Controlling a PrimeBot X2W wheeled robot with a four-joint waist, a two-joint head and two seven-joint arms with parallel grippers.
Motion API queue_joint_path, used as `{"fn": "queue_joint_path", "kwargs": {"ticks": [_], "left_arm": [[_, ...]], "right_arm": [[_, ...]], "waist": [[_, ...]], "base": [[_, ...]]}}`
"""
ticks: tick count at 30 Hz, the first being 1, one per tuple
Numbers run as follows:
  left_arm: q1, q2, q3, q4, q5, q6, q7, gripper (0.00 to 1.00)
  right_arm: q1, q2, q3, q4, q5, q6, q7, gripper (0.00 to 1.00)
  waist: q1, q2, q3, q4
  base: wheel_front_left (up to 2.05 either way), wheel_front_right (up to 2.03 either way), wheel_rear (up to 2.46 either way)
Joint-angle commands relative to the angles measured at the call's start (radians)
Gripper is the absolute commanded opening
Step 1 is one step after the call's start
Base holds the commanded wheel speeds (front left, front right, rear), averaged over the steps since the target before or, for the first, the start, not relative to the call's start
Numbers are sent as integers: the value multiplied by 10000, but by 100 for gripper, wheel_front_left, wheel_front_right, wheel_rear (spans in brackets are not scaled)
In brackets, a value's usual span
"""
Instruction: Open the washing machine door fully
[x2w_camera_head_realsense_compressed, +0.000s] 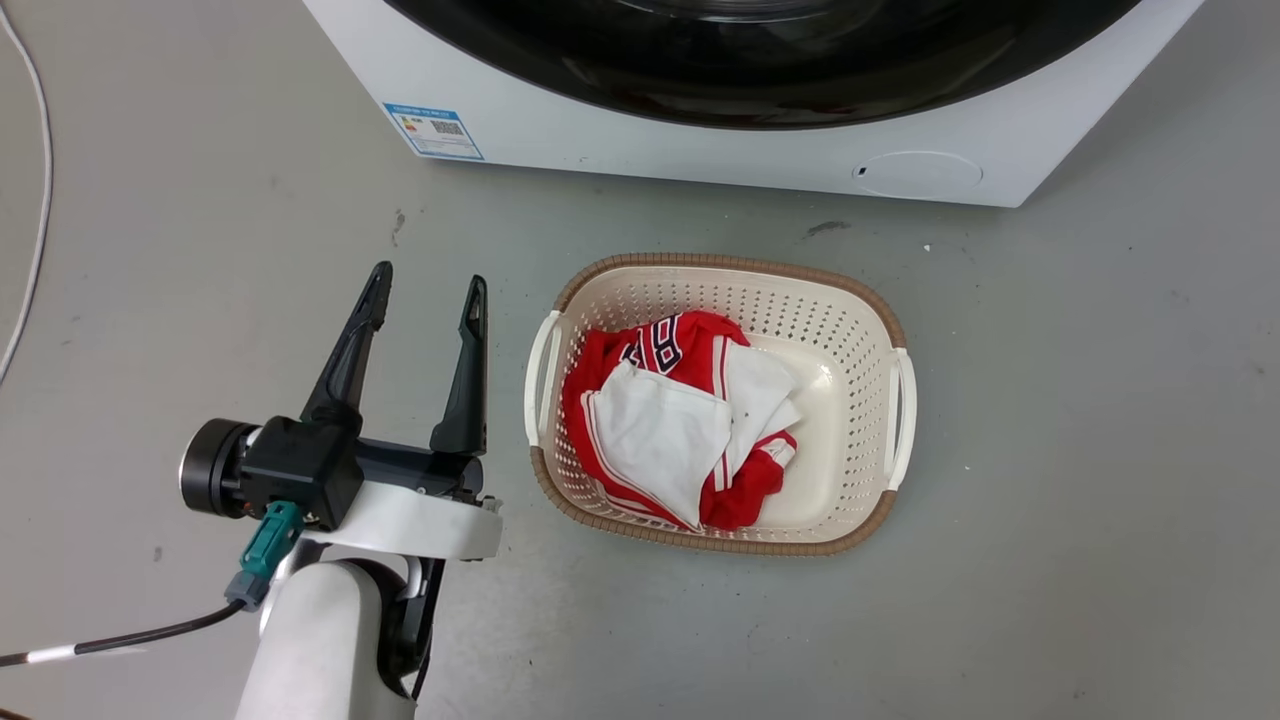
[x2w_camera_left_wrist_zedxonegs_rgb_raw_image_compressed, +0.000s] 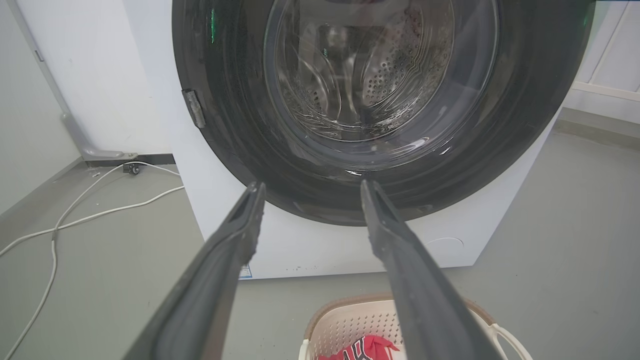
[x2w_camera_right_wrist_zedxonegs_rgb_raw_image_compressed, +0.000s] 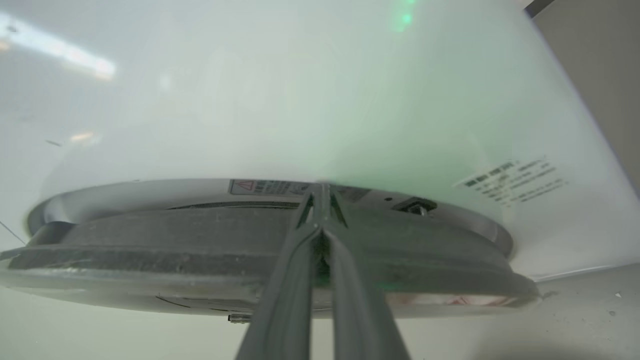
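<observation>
The large round glossy black washing machine door (x2w_camera_right_wrist_zedxonegs_rgb_raw_image_compressed: 175, 240) sits close against the big white front-loading washing machine (x2w_camera_right_wrist_zedxonegs_rgb_raw_image_compressed: 300, 100), so the right claw (x2w_camera_right_wrist_zedxonegs_rgb_raw_image_compressed: 320, 195) — closed tight, holding nothing, tips at its rim — should pry outward along the hinge arc; the left claw (x2w_camera_head_realsense_compressed: 428, 280) gapes empty.

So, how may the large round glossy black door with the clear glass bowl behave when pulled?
The round glossy black door looks thick-rimmed, so probably stiff. Its shiny face may be slippery to grip. Nearly as wide as the white washing machine, it is likely heavy.
</observation>
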Motion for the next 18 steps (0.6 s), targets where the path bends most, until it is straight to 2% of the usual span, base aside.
{"fn": "queue_joint_path", "kwargs": {"ticks": [1, 11, 18], "left_arm": [[-105, -11, -35, -12, -57, -17, -26, 100], [-160, -10, -70, 86, -140, 101, -26, 100], [-124, -10, -65, 190, -122, 151, -26, 100]], "right_arm": [[-109, 81, 46, 56, -56, 0, 160, 0], [-107, 236, 92, 84, 84, 0, 1958, 0], [262, 299, 125, -369, 449, 3, 3787, 0]], "waist": [[-1, 0, 59, 39], [-1, 0, 51, 12], [-1, 0, -250, -143]], "base": [[0, 0, 0], [0, 0, 0], [0, 0, 0]]}}
